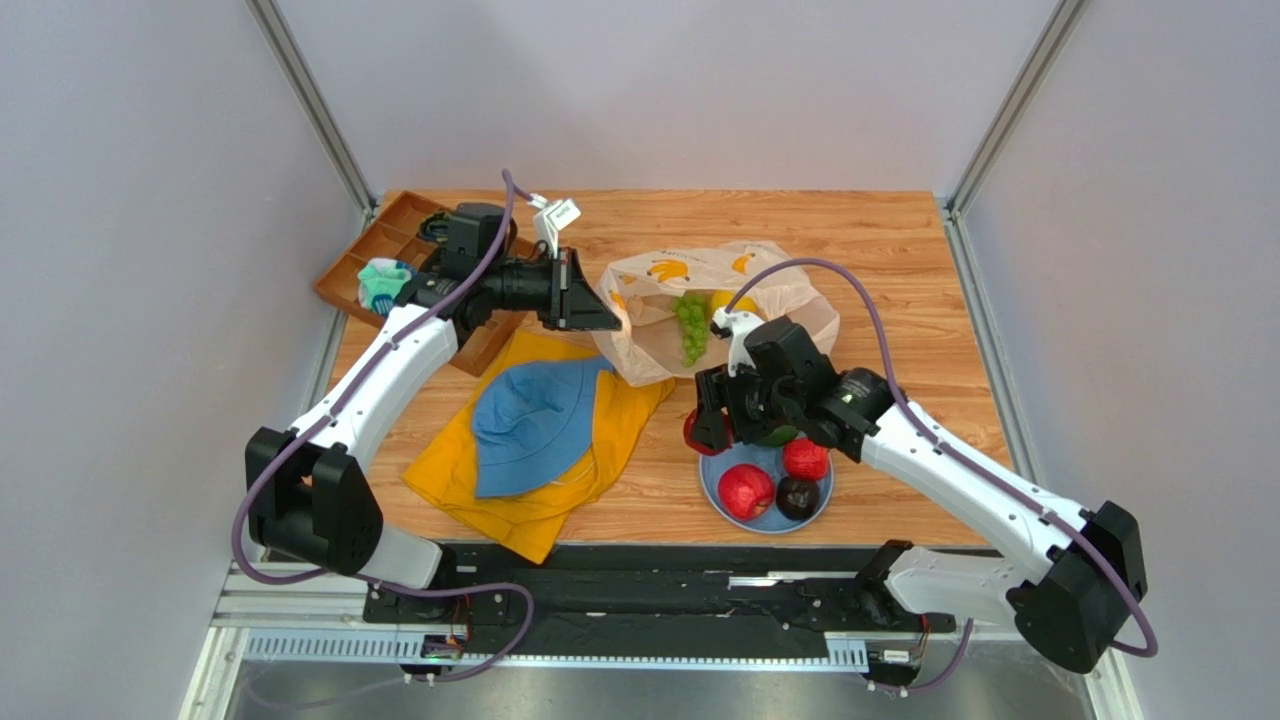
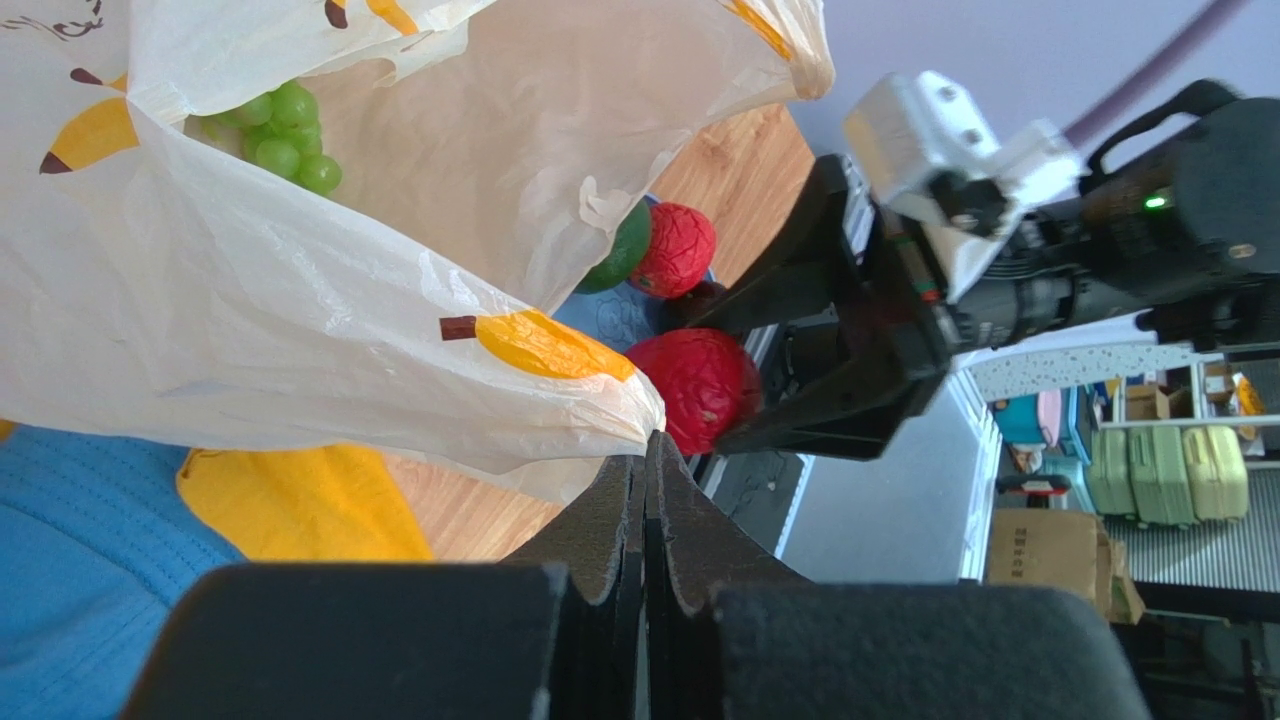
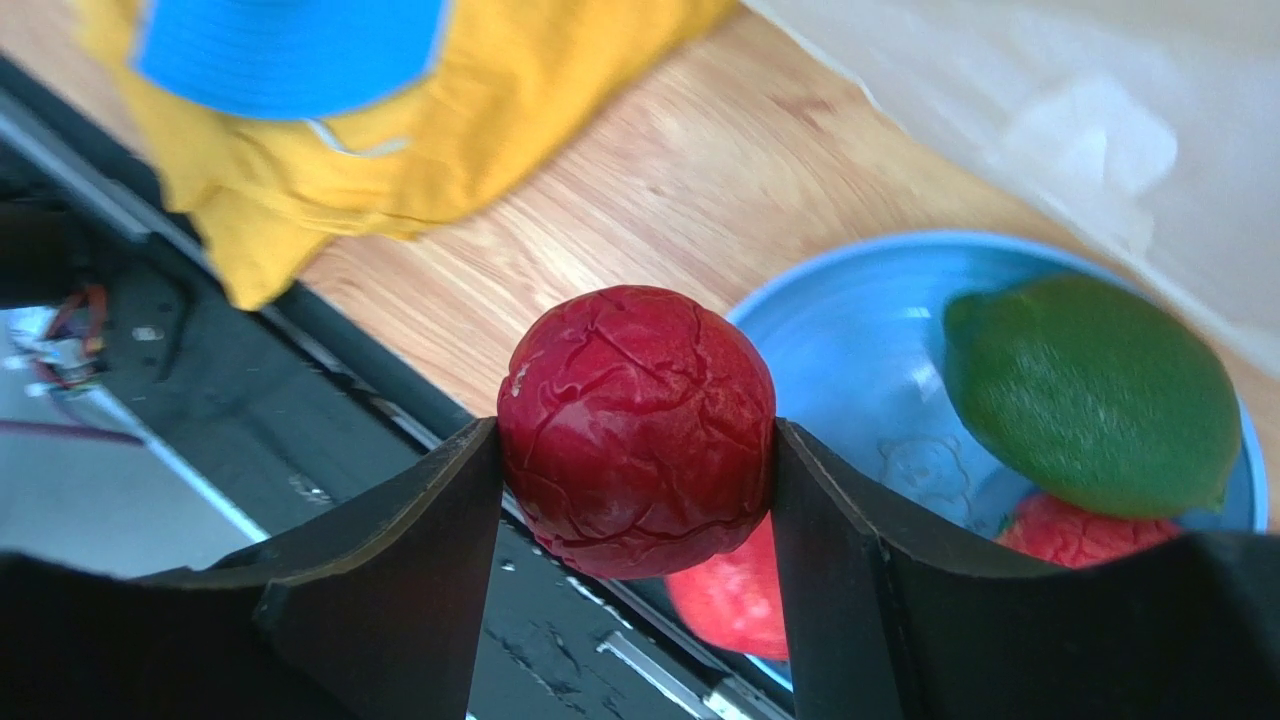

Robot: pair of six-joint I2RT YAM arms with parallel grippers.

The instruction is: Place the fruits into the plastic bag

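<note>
top external view: a wooden table [image 1: 902, 270] with two robot arms reaching in from its near edge. the plastic bag [image 1: 751, 270], crinkly cream film printed with small bananas, lies toward the back of the table near the middle. a green grape bunch [image 1: 691, 324] sits inside its open mouth. the left gripper [image 1: 609, 312] is at the bag's left lip. the right gripper [image 1: 703, 431] is just in front of the bag, beside the left rim of a blue plate [image 1: 766, 524]. it grips a red fruit [image 1: 697, 437] that is off the plate. on the plate are a second red fruit [image 1: 745, 491], a third red fruit [image 1: 806, 458] and a dark plum [image 1: 798, 497]. a green oval fruit [image 1: 781, 437] is mostly hidden under the right wrist. left of the plate a blue hat [image 1: 534, 425] rests on a yellow cloth [image 1: 511, 507]. a wooden tray [image 1: 361, 263] sits at the far left corner.

left wrist view: the left gripper's fingers [image 2: 609, 525] are pressed fully together, pinching the edge of the bag's film at their tips. the bag wall is stretched up from there and the grapes show through the opening.

right wrist view: the right gripper's fingers [image 3: 428, 525] stand partly apart, one on each side of the wrinkled red fruit, both touching it. the green oval fruit lies on the plate behind it.
</note>
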